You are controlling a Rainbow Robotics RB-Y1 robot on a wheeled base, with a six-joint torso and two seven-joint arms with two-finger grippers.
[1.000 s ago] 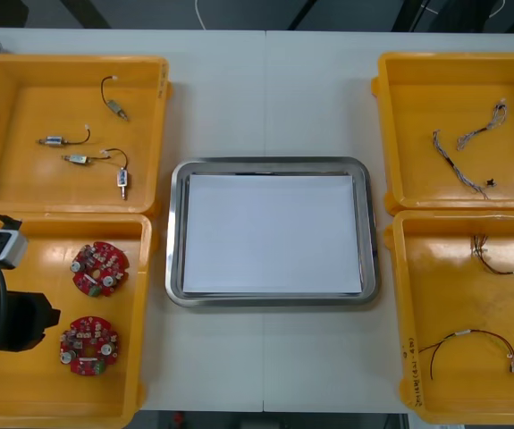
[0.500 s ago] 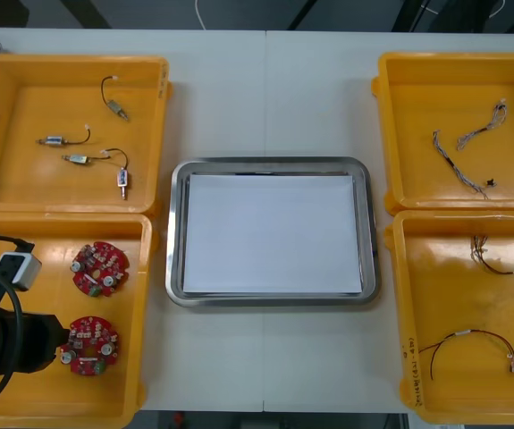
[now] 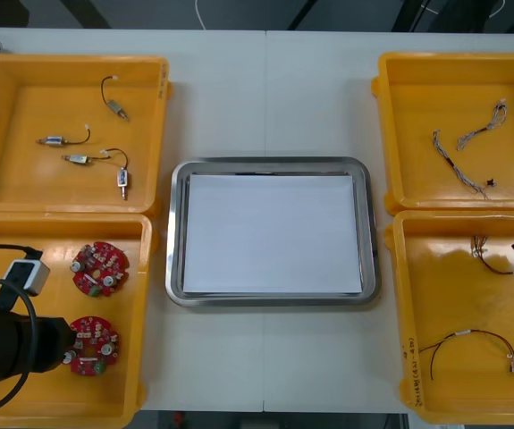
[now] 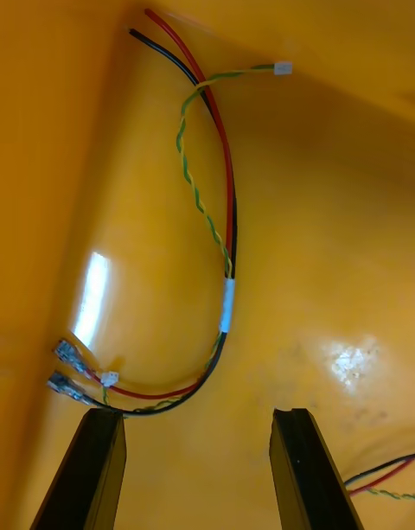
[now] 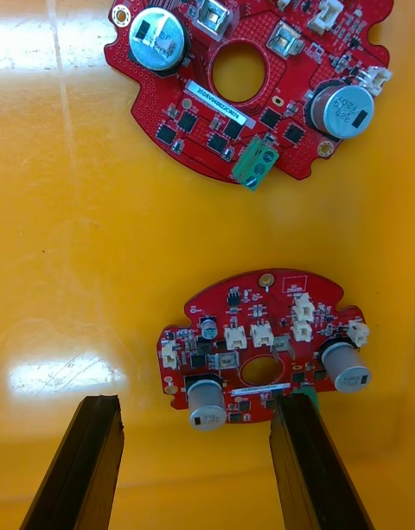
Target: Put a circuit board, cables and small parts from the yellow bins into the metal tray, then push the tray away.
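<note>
Nothing is in the metal tray point(image 3: 175, 234) yet; its white inside is bare, so I judge the whole job is ahead of me: board, cables, small parts, then the push.

My left gripper point(image 5: 197, 409) hangs in the near-left bin point(image 3: 146, 295) with its fingers spread apart and holding nothing; the nearer circuit board point(image 5: 259, 357) lies flat just ahead of them, parts side up, its two round cans toward the fingers. Being round, it has no long axis to speak of; the second board point(image 5: 251, 72) sits beyond it, apart.

My right gripper point(image 4: 197, 413) is over the near-right bin point(image 3: 400, 357), fingers likewise apart and empty. The red, black and yellow-green cable point(image 4: 227, 236) lies loose on the bin floor; its plug ends sit close by one finger and its length arcs away from the fingers, so its long axis runs roughly along my reach.

The small metal parts point(image 3: 78, 159) in the far-left bin are untouched.
</note>
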